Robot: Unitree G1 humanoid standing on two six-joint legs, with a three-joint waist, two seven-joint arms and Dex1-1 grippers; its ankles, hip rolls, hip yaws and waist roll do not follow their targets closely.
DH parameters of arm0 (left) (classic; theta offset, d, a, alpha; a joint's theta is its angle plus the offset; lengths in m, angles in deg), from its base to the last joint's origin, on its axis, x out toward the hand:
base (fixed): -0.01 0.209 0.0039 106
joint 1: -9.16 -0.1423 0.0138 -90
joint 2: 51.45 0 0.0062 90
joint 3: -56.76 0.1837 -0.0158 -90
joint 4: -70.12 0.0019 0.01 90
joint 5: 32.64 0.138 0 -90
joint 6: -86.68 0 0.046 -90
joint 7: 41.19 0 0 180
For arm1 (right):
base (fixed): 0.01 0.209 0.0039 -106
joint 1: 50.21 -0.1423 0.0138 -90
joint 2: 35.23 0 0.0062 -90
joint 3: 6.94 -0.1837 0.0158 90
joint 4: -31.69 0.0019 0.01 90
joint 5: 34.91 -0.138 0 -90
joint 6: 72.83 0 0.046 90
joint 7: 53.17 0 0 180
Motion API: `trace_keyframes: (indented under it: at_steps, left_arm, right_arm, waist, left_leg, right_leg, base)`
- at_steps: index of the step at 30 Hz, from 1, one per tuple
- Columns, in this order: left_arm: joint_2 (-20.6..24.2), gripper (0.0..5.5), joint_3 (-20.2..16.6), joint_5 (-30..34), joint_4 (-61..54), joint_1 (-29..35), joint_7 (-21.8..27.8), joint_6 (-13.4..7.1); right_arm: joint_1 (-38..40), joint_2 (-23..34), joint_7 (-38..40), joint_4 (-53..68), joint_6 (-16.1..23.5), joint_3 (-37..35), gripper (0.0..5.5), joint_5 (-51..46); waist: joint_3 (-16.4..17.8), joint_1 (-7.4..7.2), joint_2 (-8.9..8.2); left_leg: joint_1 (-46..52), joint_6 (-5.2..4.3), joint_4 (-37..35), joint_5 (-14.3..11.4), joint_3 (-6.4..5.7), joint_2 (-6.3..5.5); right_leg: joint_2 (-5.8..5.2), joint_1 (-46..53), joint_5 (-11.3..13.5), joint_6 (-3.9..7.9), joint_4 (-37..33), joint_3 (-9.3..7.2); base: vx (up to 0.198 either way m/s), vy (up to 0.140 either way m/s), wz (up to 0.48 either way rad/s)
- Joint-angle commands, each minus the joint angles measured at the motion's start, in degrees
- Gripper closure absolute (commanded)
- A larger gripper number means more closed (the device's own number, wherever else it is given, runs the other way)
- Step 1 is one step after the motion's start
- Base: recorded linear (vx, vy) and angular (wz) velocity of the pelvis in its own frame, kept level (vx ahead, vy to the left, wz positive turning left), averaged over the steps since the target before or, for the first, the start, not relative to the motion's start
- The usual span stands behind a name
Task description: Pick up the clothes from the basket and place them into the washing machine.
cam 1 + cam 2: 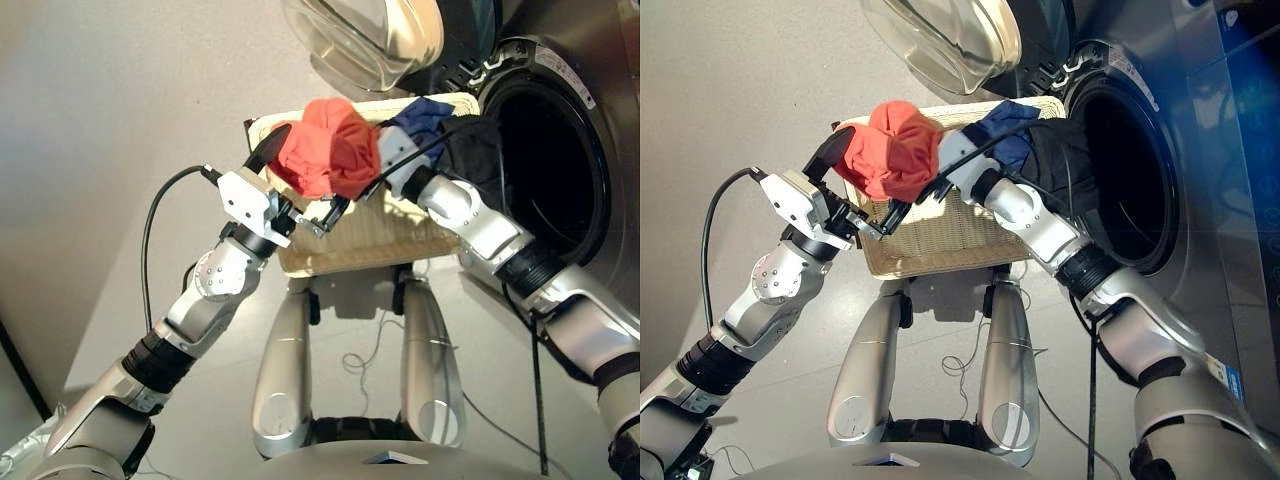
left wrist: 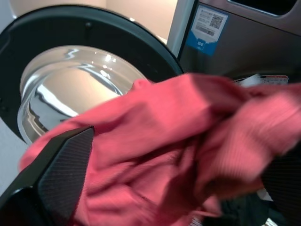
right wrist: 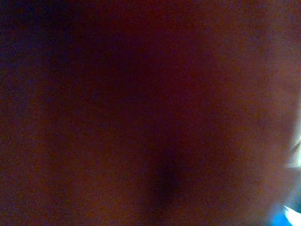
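My left gripper [image 1: 306, 176] is open against the coral red garment [image 1: 330, 145], which is bunched up above the cream wicker basket [image 1: 385, 250]. In the left wrist view the red cloth [image 2: 188, 141] fills the space between the two black fingers [image 2: 61, 174]. The navy garment [image 1: 422, 115] lies at the basket's far right, against my right gripper [image 1: 386, 180], whose tip is buried behind the red cloth. The black garment [image 1: 478, 155] hangs at the basket's right end. The washing machine [image 1: 560, 160] stands on the right with its drum open. The right wrist view is dark, covered by cloth.
The machine's round glass door [image 1: 365, 40] is swung open above and behind the basket. A black cable [image 1: 150, 240] loops off my left wrist, and another runs along my right forearm. Pale floor lies to the left.
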Motion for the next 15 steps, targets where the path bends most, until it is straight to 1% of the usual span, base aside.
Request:
trace_keyframes:
  at_steps: [1, 3, 4, 6, 7, 9, 10, 11, 13, 15]
  left_arm:
    - [-2.18, 0.0, -1.08, 2.48, -4.56, 0.02, -2.24, -4.3]
    - [-2.94, 0.0, -1.64, 2.72, -3.9, -0.93, -2.51, -4.17]
    - [-2.93, 0.0, -1.61, 2.72, -3.87, -0.9, -2.51, -4.19]
    - [-2.98, 0.0, -1.82, 3.39, -3.96, -1.77, -2.34, -4.03]
    - [-2.95, 0.0, -1.9, 3.39, -3.97, -1.59, -2.35, -4.02]
    - [-2.87, 0.0, -2.33, 3.81, -4.44, -2.18, -2.31, -4.05]
    - [-2.92, 0.0, -2.37, 3.94, -4.53, -2.46, -2.42, -4.01]
    - [-2.89, 0.0, -2.44, 3.95, -4.54, -2.29, -2.42, -4.0]
    - [-3.49, 0.0, -2.39, 3.99, -4.37, -2.65, -2.38, -3.75]
    - [-3.48, 0.0, -2.61, 3.83, -4.35, -2.86, -1.94, -3.57]
  right_arm:
    - [1.35, -5.95, 0.66, 4.85, 9.78, -7.0, 5.5, -14.73]
    - [5.18, -9.66, 0.41, 4.1, 11.64, -10.88, 5.5, -21.3]
    - [5.2, -9.65, 0.35, 4.1, 11.65, -10.91, 5.5, -21.36]
    - [7.82, -10.84, 1.0, 2.99, 12.99, -14.29, 5.5, -24.7]
    - [7.6, -10.82, 0.96, 2.96, 12.99, -14.33, 5.5, -24.73]
    - [8.74, -11.7, 1.3, 0.66, 14.04, -17.23, 5.5, -28.09]
    - [9.22, -12.29, 0.67, -0.18, 14.41, -18.06, 5.5, -30.12]
    - [8.98, -12.25, 0.54, -0.27, 14.43, -18.11, 5.5, -30.24]
    - [9.47, -14.59, -2.71, -3.27, 15.22, -21.99, 5.5, -39.0]
    - [9.7, -14.71, -1.95, -6.42, 16.37, -24.41, 5.5, -40.91]
  waist:
    - [-0.86, -0.91, 1.41]
    - [-0.86, -1.43, 1.39]
    - [-0.86, -1.39, 1.36]
    - [-0.86, -1.81, 1.39]
    - [-0.86, -1.8, 1.36]
    - [-0.86, -1.99, 1.43]
    - [-0.86, -1.94, 1.47]
    - [-0.86, -1.93, 1.44]
    - [-0.86, -1.96, 1.53]
    - [-0.86, -2.07, 1.61]
  left_leg:
    - [-3.05, 0.1, 4.56, -2.03, 0.5, -2.34]
    - [-3.2, 0.08, 4.6, -2.19, 0.64, -2.42]
    - [-3.19, 0.09, 4.56, -2.16, 0.66, -2.43]
    - [-3.44, 0.03, 5.2, -2.76, 0.75, -2.45]
    - [-3.74, 0.05, 5.05, -2.37, 0.77, -2.47]
    - [-4.09, 0.09, 5.35, -2.62, 0.76, -2.5]
    - [-3.77, 0.09, 5.53, -3.12, 0.77, -2.45]
    - [-4.07, 0.11, 5.35, -2.68, 0.8, -2.47]
    - [-4.14, 0.14, 5.56, -3.0, 0.79, -2.47]
    - [-4.25, 0.15, 5.72, -3.2, 0.84, -2.53]
  right_leg:
    - [-0.36, 0.05, 11.41, 3.12, -12.96, 0.82]
    - [-0.24, -0.26, 11.25, 3.06, -12.87, 0.76]
    - [-0.24, -0.27, 11.28, 3.06, -12.89, 0.79]
    - [-0.34, -0.44, 10.83, 3.06, -12.34, 0.79]
    - [-0.34, -0.72, 11.25, 3.05, -12.56, 0.82]
    - [-0.37, -0.88, 11.14, 3.07, -12.36, 0.82]
    - [-0.37, -0.62, 10.67, 3.1, -12.13, 0.81]
    - [-0.38, -0.91, 11.12, 3.09, -12.37, 0.86]
    - [-0.45, -0.92, 10.92, 3.15, -12.22, 0.89]
    - [-0.45, -0.95, 10.81, 3.16, -12.25, 0.97]
  base:
    - [0.0, 0.0, 0.0]
    - [0.0, 0.0, 0.0]
    - [0.0, 0.0, 0.0]
    - [0.0, 0.0, 0.0]
    - [0.0, 0.0, 0.0]
    - [0.0, 0.0, 0.0]
    - [0.0, 0.0, 0.0]
    - [0.0, 0.0, 0.0]
    - [0.0, 0.0, 0.0]
    - [0.0, 0.0, 0.0]
